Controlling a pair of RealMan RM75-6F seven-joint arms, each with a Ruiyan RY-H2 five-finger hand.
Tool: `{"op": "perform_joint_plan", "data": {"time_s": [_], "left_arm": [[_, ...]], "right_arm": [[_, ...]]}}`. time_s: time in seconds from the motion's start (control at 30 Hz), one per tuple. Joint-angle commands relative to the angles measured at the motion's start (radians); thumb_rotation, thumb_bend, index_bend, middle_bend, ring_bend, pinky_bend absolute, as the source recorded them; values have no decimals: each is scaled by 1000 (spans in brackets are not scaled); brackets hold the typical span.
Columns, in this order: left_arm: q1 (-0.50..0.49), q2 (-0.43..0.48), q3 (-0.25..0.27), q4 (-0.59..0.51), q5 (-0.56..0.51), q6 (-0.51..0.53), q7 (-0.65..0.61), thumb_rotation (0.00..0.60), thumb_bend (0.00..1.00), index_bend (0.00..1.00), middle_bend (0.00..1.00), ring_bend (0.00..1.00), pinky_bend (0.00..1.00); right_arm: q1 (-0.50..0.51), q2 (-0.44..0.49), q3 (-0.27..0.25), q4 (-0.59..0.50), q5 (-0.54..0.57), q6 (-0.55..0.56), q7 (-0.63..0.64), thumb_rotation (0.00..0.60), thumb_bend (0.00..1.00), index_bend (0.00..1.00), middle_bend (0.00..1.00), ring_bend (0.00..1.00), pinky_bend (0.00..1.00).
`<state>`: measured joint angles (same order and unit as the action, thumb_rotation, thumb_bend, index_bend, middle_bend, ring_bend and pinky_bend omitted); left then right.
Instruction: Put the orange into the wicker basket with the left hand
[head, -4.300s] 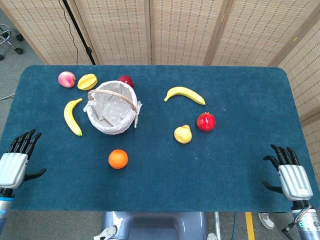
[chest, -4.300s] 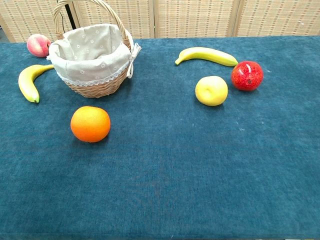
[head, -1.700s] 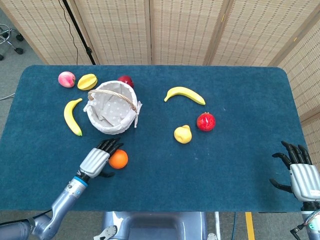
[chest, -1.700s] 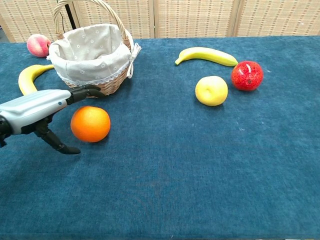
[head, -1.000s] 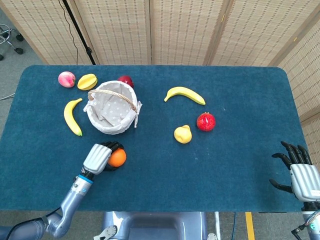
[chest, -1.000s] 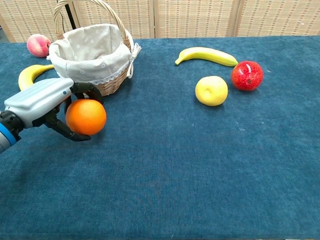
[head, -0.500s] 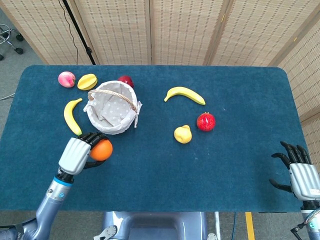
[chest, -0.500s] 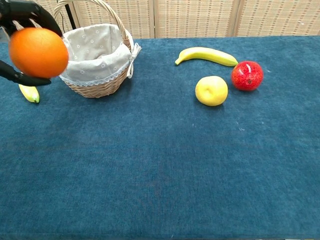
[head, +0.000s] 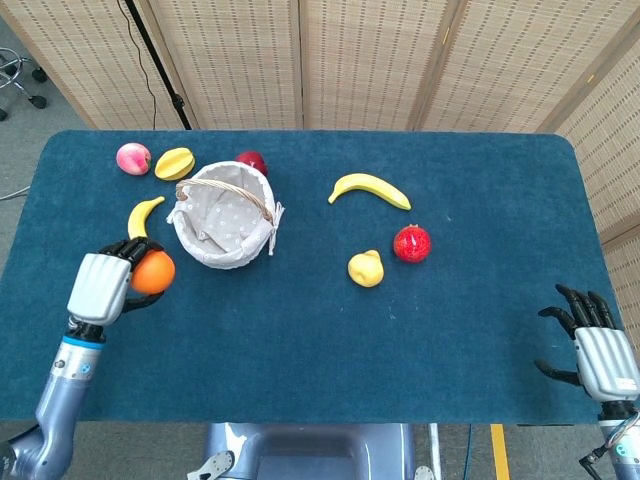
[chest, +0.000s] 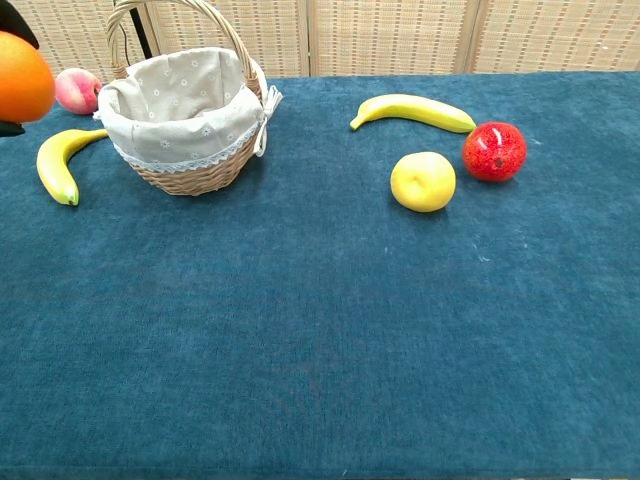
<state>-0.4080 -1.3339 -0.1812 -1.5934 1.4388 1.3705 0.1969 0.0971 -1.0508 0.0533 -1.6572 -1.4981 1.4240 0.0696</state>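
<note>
My left hand (head: 100, 288) grips the orange (head: 153, 272) and holds it in the air, to the left of the wicker basket (head: 224, 216) and over the lower end of a banana (head: 142, 215). In the chest view only part of the orange (chest: 22, 78) shows at the far left edge, level with the top of the wicker basket (chest: 185, 110). The basket has a cloth lining and an upright handle, and its inside looks empty. My right hand (head: 598, 352) hovers open at the table's front right corner.
Around the basket lie a peach (head: 133, 158), a yellow starfruit (head: 174, 163) and a dark red apple (head: 251, 161). To the right are a second banana (head: 369, 188), a yellow pear (head: 366, 268) and a pomegranate (head: 412, 243). Folding screens stand behind the blue table (head: 330, 350).
My left hand closed on the orange, lifted it off the table and carried it up and to the left, away from the basket's front. The right hand barely moved.
</note>
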Motion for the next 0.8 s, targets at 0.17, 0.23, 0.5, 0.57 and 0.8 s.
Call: {"op": "perform_joint_plan", "data": {"time_s": [0.17, 0.23, 0.5, 0.57, 0.8], "left_arm": [[-81, -71, -49, 168, -78, -120, -81, 600, 228, 696, 607, 562, 569], [-96, -86, -54, 190, -80, -133, -95, 600, 228, 696, 607, 562, 569], [-139, -116, -67, 190, -59, -134, -87, 600, 228, 696, 606, 564, 569], [-147, -118, -70, 179, -65, -137, -69, 600, 228, 696, 607, 564, 569], [-171, -121, -88, 189, -101, -158, -38, 600, 228, 696, 606, 564, 569]], "right_arm": [[1, 4, -5, -8, -13, 2, 2, 600, 153, 316, 77, 92, 33], [1, 4, -6, -8, -14, 1, 3, 600, 154, 316, 78, 92, 33], [0, 4, -4, -5, -9, 3, 8, 600, 152, 316, 78, 92, 33], [0, 4, -3, -3, -8, 4, 11, 600, 152, 316, 77, 92, 33], [-1, 7, -4, -2, -11, 6, 21, 600, 152, 316, 78, 92, 33]]}}
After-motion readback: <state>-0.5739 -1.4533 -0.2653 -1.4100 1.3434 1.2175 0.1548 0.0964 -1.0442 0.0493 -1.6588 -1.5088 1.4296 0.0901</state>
